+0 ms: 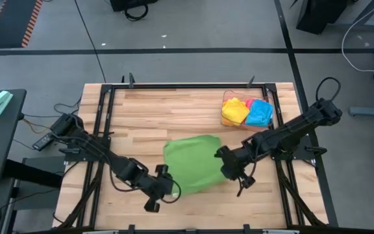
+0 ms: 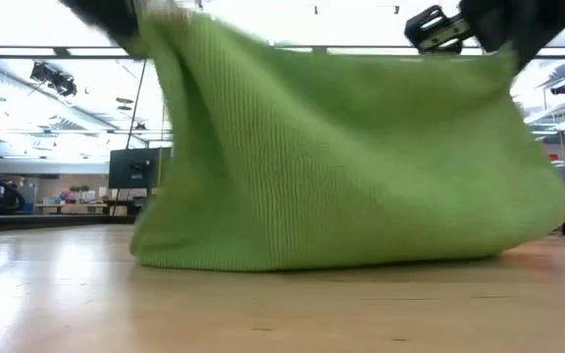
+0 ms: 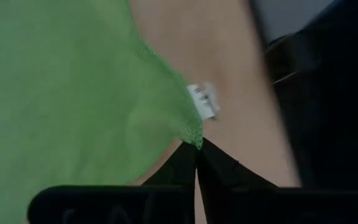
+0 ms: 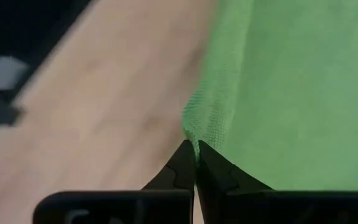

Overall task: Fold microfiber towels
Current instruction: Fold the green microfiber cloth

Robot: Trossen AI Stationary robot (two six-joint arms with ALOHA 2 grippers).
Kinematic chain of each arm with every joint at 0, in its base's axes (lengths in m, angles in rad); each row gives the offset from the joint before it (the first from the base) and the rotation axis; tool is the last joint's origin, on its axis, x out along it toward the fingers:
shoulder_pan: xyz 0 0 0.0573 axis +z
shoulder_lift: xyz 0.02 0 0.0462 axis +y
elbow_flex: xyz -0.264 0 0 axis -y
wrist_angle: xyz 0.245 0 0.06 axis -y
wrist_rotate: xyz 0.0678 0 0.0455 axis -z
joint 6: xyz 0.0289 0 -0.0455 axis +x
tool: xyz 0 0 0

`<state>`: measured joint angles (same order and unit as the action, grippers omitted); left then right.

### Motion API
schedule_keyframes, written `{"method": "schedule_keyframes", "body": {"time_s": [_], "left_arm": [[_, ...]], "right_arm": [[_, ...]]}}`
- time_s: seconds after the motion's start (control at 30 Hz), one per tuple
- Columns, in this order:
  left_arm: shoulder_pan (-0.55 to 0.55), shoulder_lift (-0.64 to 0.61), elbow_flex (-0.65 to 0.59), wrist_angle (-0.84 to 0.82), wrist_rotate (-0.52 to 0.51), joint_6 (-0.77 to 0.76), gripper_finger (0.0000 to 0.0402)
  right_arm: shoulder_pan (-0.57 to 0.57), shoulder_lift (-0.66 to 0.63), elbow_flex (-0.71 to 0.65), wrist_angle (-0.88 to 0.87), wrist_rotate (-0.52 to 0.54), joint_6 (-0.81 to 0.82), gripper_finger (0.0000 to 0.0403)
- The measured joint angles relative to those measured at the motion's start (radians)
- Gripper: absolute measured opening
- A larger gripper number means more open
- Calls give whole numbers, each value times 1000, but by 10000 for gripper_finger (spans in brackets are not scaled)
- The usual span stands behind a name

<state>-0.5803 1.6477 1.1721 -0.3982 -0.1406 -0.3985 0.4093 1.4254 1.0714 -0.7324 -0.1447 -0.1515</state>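
The green towel point(image 1: 190, 161) is pinched by closed left gripper point(image 3: 197, 151) and right gripper point(image 4: 196, 152); corners are lifted off the surface point(image 1: 148, 117), likely for folding.

Overhead view looks straight down; low view sits at table point(image 1: 174, 110) level — both wrist views close on the green towel point(image 1: 190, 169).

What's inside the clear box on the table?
The clear box holds folded cloths: yellow, blue and a bit of pink. Anything underneath them is hidden.
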Motion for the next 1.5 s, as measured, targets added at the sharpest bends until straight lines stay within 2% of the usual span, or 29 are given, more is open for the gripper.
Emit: {"method": "schedule_keyframes", "body": {"time_s": [0.1,0.2,0.37,0.5,0.63,0.73,0.87,1.13,1.33,1.5], "left_arm": [[23,8,0,-117,-69,-17,8],[50,13,-1,-204,-124,-41,9],[103,37,0,-239,-128,-35,27],[153,83,0,-285,-128,-5,14],[212,121,-2,-319,-130,30,8],[256,121,-1,-330,-137,55,22],[302,117,-1,-335,-145,95,32],[366,120,-1,-365,-145,133,7],[394,120,-1,-419,-145,138,24],[412,120,-1,-411,-144,174,15]], "right_arm": [[-33,0,-18,5,96,-4,10],[-82,0,-68,41,138,0,10],[-157,1,-148,120,203,23,10],[-207,1,-201,169,263,40,10],[-250,1,-218,178,293,46,10],[-279,1,-218,183,314,45,10],[-318,1,-218,184,317,22,10],[-389,1,-218,195,302,-41,10],[-442,1,-218,213,295,-98,10],[-473,1,-218,219,251,-130,10]]}}
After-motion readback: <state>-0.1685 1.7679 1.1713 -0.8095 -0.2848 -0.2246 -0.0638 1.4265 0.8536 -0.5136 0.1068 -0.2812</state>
